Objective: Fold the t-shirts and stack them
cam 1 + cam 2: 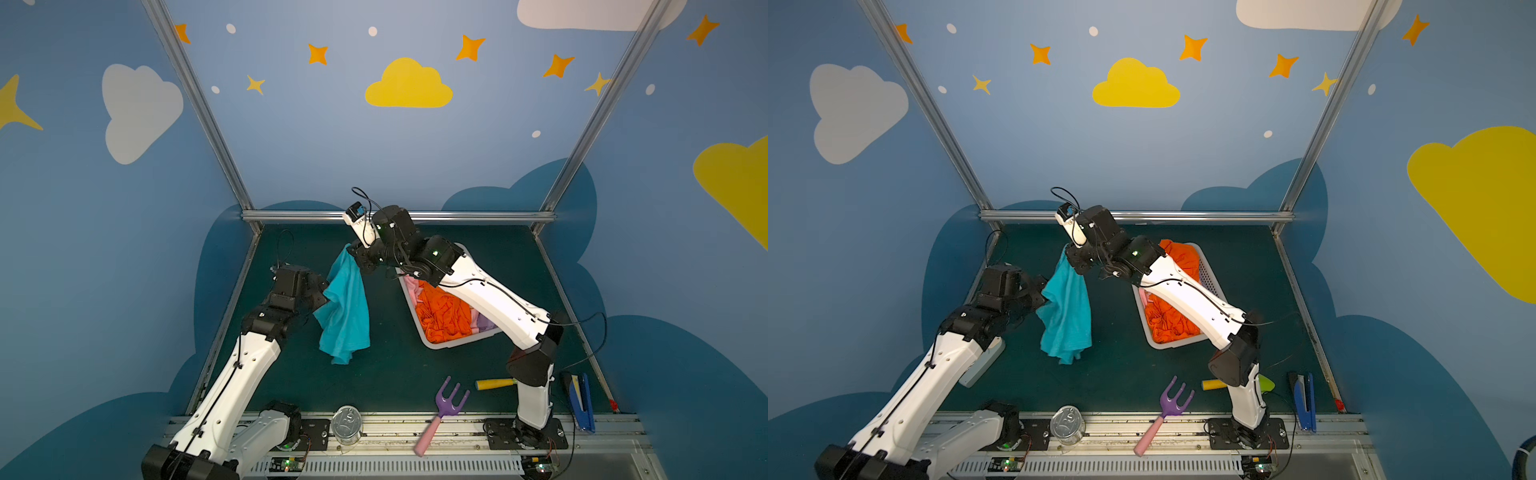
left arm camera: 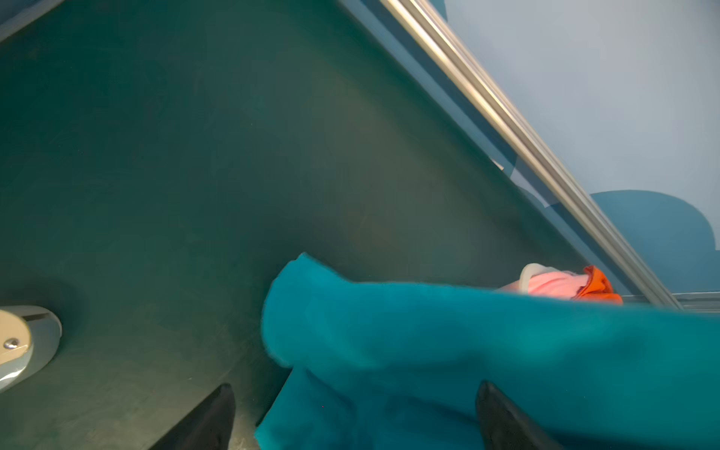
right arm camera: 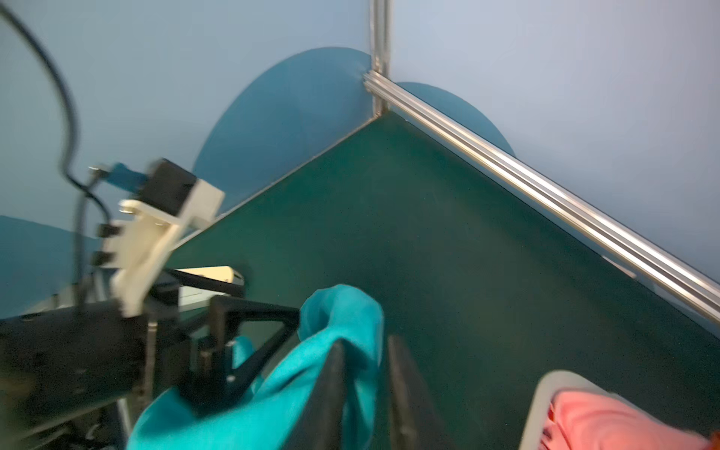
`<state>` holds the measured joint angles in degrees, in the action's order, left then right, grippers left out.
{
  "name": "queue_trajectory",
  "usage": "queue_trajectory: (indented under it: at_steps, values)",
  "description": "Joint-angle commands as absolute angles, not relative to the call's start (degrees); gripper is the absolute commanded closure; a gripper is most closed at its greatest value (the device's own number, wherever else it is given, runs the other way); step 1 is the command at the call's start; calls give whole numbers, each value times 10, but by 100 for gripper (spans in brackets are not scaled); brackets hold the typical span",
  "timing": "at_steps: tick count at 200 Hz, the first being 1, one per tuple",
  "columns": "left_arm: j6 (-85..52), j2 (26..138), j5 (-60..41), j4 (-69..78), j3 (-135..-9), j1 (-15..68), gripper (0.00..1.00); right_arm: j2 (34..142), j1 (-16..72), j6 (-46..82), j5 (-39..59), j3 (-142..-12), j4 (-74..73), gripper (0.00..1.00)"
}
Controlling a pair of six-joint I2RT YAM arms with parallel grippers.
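**Teal shirt hanging from the right gripper**

In both top views we find the teal t-shirt (image 1: 347, 309) (image 1: 1067, 311) left of centre in the frame. It hangs as a crumpled drape over the green mat (image 1: 415, 374), well to the left of the white basket (image 1: 440, 343). Its top corner meets the right gripper (image 1: 353, 254) and its left edge bulges against the left gripper (image 1: 322, 291). We cannot tell whether its lowest fold touches the mat.

In the left wrist view, the left gripper (image 2: 355, 389) has its fingers (image 2: 212, 420) spread wide at the bottom edge of the frame. The teal cloth (image 2: 467, 350) lies across the gap and over one finger, and nothing is pinched.

In the right wrist view, the right gripper (image 3: 366, 343) shows its jaws nearly closed at lower centre. The shirt (image 3: 339, 311) is bunched over one finger and fills part of the gap, and a sliver of mat shows beside the other finger. We read the jaws as nearly closed, with the cloth hanging from them and clamped.

In both top views the right arm climbs from its base at lower right and slants up-left across the basket. Its wrist bends down over the top of the shirt. The left arm rises from the lower left corner, with its forearm sloping up-right and its gripper pointing right into the cloth.

The orange t-shirt (image 1: 440, 316), the pink t-shirt (image 1: 411, 286) and the lilac t-shirt (image 1: 484, 322) lie heaped in the basket, partly under the right arm.
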<state>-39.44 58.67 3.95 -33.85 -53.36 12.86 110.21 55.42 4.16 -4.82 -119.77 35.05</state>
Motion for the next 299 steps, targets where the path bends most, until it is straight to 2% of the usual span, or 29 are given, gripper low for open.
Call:
queue_trajectory:
  at_steps: [1,18,44,58,84,114,133,151,175,187,214,252,268,299]
  values:
    - [-386,608,37,-340,-536,127,4,1043,540,51,-147,-1098,330,31]
    - [-387,628,35,-334,-532,125,3,1006,530,57,-212,-1002,327,23]
    - [-395,665,13,-308,-518,122,3,964,510,91,-253,-882,341,22]
    - [-401,691,-6,-291,-512,122,4,951,504,108,-238,-831,346,23]
    - [-397,756,-50,-286,-522,121,8,969,503,118,-163,-785,357,32]
    - [-395,825,-92,-283,-534,122,13,1044,496,174,-173,-835,437,36]
    - [-399,848,-109,-271,-530,122,14,1088,481,180,-140,-867,458,41]
    - [-400,861,-113,-268,-530,124,15,1116,459,180,-132,-888,463,53]
    - [-399,872,-110,-268,-533,126,15,1135,408,161,-124,-907,464,80]
    - [-399,876,-111,-269,-536,127,15,1140,377,146,-131,-915,462,86]
    - [-400,888,-117,-269,-548,129,16,1152,294,118,-146,-942,454,90]
    - [-401,894,-117,-278,-568,140,16,1192,180,112,-97,-1004,449,93]
    - [-398,893,-110,-284,-574,142,16,1220,155,94,-77,-1039,457,94]
    - [-399,899,-108,-290,-584,143,16,1275,133,44,-107,-1103,479,96]
